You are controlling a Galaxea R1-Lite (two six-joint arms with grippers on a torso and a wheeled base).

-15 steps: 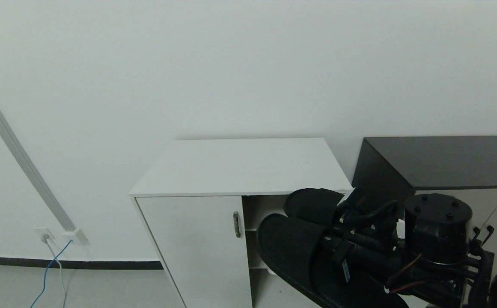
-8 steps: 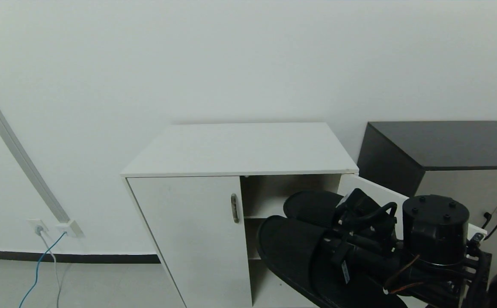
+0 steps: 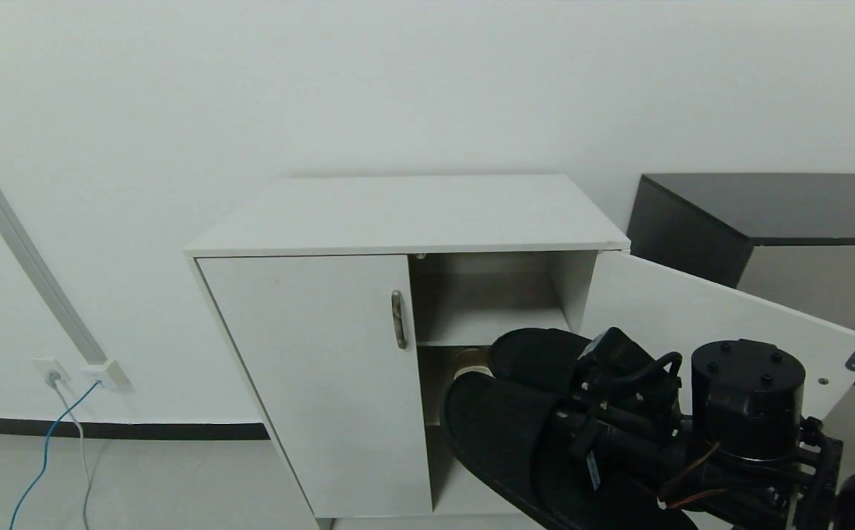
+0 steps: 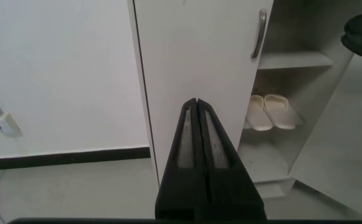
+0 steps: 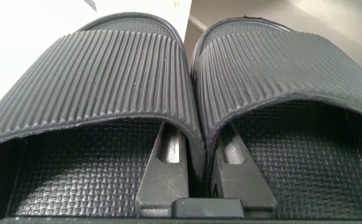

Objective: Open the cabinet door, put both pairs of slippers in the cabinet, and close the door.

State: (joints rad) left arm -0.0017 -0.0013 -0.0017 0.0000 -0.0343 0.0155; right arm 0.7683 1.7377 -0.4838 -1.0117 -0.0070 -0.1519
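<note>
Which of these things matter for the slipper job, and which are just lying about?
Part of the job:
- white cabinet, right door open
- black slippers, gripped by the right tool
- pale slippers on a shelf inside the cabinet
- left tool, shut, holding nothing

Just lying about:
- dark cabinet beside it
- wall socket with cables
- slanted wall strip

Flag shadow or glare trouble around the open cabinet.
Head view: white wooden cabinet evenly lit outside, open compartments shaded, darkest behind the black ribbed rubber slippers. Left wrist view: pale beige slippers inside well lit. Right wrist view: bright washout beyond black toes.
</note>
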